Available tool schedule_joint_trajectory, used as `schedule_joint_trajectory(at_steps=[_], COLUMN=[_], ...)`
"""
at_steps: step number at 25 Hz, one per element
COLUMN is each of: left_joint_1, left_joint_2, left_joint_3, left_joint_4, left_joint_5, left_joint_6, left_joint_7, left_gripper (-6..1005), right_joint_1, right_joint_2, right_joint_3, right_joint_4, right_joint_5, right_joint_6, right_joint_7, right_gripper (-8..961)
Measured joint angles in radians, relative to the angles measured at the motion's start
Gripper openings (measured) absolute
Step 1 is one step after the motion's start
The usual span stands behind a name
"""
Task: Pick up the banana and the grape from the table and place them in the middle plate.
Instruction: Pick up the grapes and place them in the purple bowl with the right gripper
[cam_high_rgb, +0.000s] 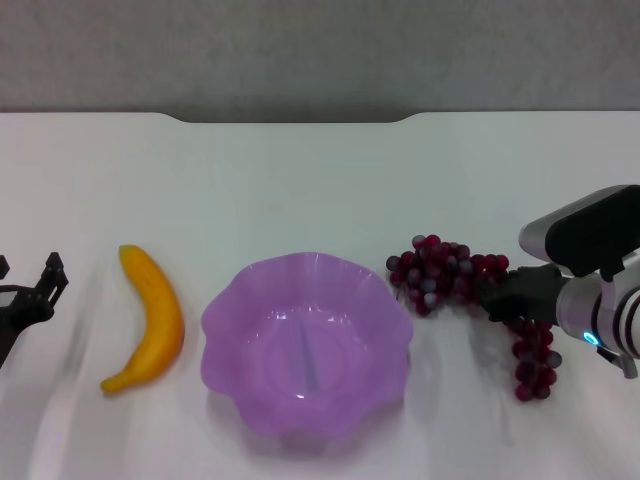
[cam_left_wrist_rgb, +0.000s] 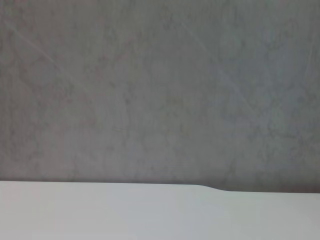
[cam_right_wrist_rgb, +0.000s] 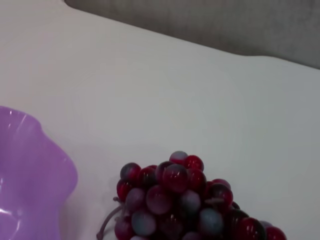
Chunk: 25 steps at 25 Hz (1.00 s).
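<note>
The banana (cam_high_rgb: 152, 320) lies on the white table (cam_high_rgb: 300, 180), left of the middle plate (cam_high_rgb: 306, 345), a light-purple bowl with a wavy rim that holds nothing. The grape (cam_high_rgb: 440, 272) bunch rests on the table right of the plate, and shows close up in the right wrist view as the grape (cam_right_wrist_rgb: 175, 200) beside the plate's rim (cam_right_wrist_rgb: 30, 170). My right gripper (cam_high_rgb: 512, 295) sits low on the middle of the bunch and covers part of it. My left gripper (cam_high_rgb: 28, 285) is at the far left edge, open, left of the banana and apart from it.
The table's far edge (cam_high_rgb: 290, 120) has a notch, with a grey wall behind it. The left wrist view shows only that wall and the table edge (cam_left_wrist_rgb: 210, 189). Bare tabletop lies behind the plate and the fruit.
</note>
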Motion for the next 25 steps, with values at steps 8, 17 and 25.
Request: schedule_joint_trajectory(at_steps=[8,17,25], left_joint_1=[0.000,0.002,0.002], left_joint_2=[0.001,0.001,0.002], left_joint_3=[0.000,0.000,0.000], left_joint_4=[0.000,-0.001,-0.002], left_joint_5=[-0.001,-0.001,-0.001], left_joint_6=[0.000,0.000,-0.002], left_joint_7=[0.001,0.001,0.001], left_gripper=[710,710,709], right_joint_1=[-0.057,-0.120,-0.184], right_joint_2=[-0.003,-0.008,-0.007], right_joint_3=[-0.016,-0.025,-0.021], right_joint_4=[0.064,0.177,0.363], right_joint_5=[-0.006,-0.010,-0.013], right_joint_6=[-0.071,-0.112,-0.105], right_joint_7=[-0.001,-0.045,-0.107], right_gripper=[269,268,261])
